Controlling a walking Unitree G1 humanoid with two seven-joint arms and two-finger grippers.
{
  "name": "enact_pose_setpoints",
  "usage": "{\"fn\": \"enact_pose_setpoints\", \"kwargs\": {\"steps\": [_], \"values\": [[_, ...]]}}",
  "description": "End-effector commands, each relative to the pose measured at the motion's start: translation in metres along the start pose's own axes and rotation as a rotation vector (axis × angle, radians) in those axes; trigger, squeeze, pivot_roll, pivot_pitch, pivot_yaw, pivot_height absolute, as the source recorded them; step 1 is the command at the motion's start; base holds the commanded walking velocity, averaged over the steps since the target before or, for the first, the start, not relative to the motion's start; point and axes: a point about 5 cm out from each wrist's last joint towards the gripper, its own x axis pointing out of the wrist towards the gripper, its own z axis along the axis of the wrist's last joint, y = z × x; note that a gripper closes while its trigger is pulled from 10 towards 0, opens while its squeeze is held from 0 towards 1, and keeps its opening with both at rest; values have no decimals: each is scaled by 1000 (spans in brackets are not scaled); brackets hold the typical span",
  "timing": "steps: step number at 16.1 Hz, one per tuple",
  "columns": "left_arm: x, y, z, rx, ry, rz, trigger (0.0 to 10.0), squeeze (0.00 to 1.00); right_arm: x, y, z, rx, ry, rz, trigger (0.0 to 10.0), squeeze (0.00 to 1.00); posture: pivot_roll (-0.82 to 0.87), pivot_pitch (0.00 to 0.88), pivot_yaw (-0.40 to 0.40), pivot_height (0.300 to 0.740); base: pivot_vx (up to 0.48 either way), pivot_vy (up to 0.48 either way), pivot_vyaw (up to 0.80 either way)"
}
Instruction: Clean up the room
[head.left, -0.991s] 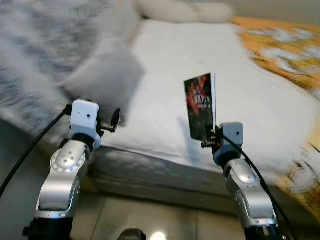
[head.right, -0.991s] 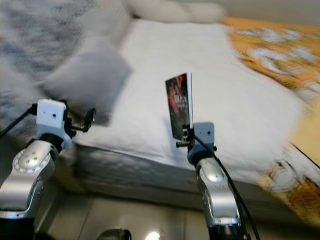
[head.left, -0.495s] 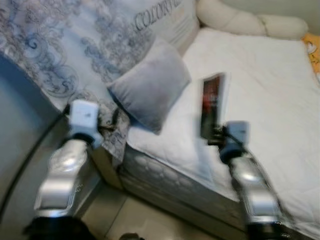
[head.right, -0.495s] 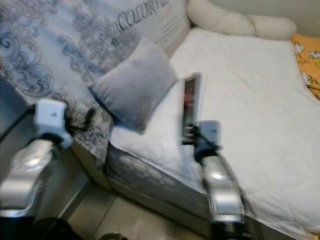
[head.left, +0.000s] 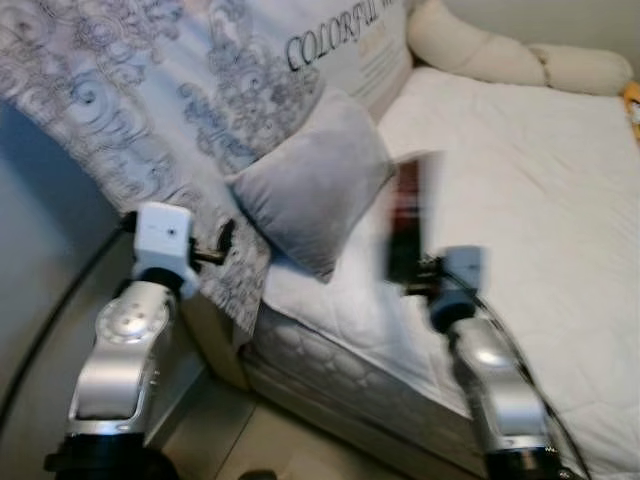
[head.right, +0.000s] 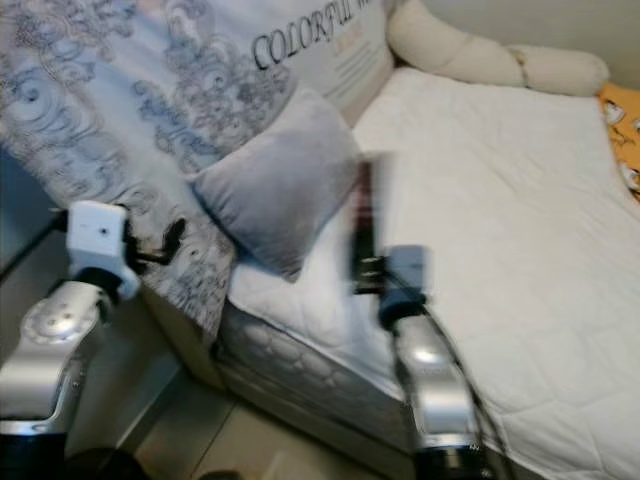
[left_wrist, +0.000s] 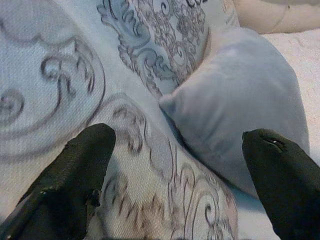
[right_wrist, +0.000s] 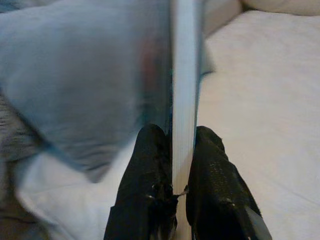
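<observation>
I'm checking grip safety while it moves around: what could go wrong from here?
The right gripper pinches only the bottom edge of the upright book, which blurs in the head views, so it could tip or slip out. The open left gripper sits near the patterned blanket and grey pillow and might snag the fabric.

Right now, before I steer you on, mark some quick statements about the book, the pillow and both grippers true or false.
1. The right gripper has its fingers shut on the book, held upright on edge. True.
2. The left gripper is clamped on the grey pillow. False: its fingers are open and hold nothing; the pillow lies beyond them.
3. The grey pillow leans against the patterned cushion at the left of the white mattress. True.
4. The book lies flat on the mattress. False: it is held in the air over the mattress edge.
5. A cream bolster lies at the far end of the mattress. True.
</observation>
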Motion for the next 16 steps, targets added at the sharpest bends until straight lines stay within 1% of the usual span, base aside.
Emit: {"fn": "enact_pose_setpoints", "kwargs": {"steps": [1, 7, 16], "values": [[1, -5, 1, -6, -1, -21, 10000, 0, 0, -9, 13, -12, -51, -26, 10000, 0, 111, 0, 20, 740, 255, 0, 0], [0, -7, -3, -14, 12, -26, 10000, 0, 0, -10, 12, -14, -48, -30, 10000, 0, 110, 0, 17, 740, 256, 0, 0], [1, -5, -4, -13, 16, -19, 10000, 0, 1, -11, 11, -14, -37, -38, 10000, 0, 111, 0, 17, 740, 262, 0, 0]]}}
